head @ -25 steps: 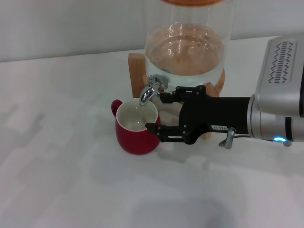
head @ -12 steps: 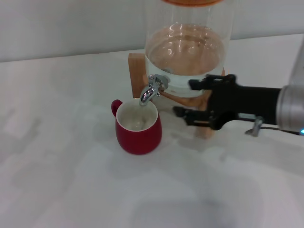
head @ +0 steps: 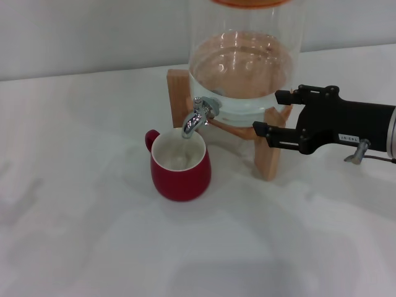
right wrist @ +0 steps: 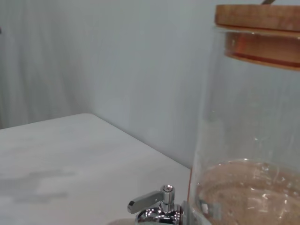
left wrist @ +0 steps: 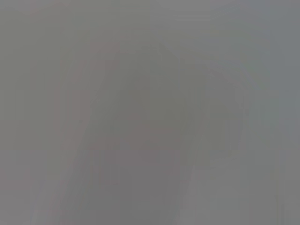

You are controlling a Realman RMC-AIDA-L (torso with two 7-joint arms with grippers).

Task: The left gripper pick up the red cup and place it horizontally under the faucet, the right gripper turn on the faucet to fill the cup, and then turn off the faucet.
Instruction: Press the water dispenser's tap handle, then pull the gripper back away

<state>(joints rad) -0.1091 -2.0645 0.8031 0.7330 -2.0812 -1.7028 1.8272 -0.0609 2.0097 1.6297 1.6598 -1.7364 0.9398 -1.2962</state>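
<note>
The red cup (head: 180,168) stands upright on the white table, its white inside right beneath the spout of the chrome faucet (head: 198,117). No stream of water shows. My right gripper (head: 270,113) hovers to the right of the faucet, apart from it, open with nothing held. In the right wrist view the faucet (right wrist: 156,208) and its lever show low against the glass. The left gripper is out of view; the left wrist view is a uniform grey blur.
The glass dispenser (head: 246,59), part full of water, sits on a wooden stand (head: 268,158) behind the cup. Its wooden lid (right wrist: 257,18) shows in the right wrist view. White table (head: 93,235) spreads left and toward the front.
My right gripper has drawn back to the right, from beside the cup and faucet to past the stand's leg. The cup has stayed put.
</note>
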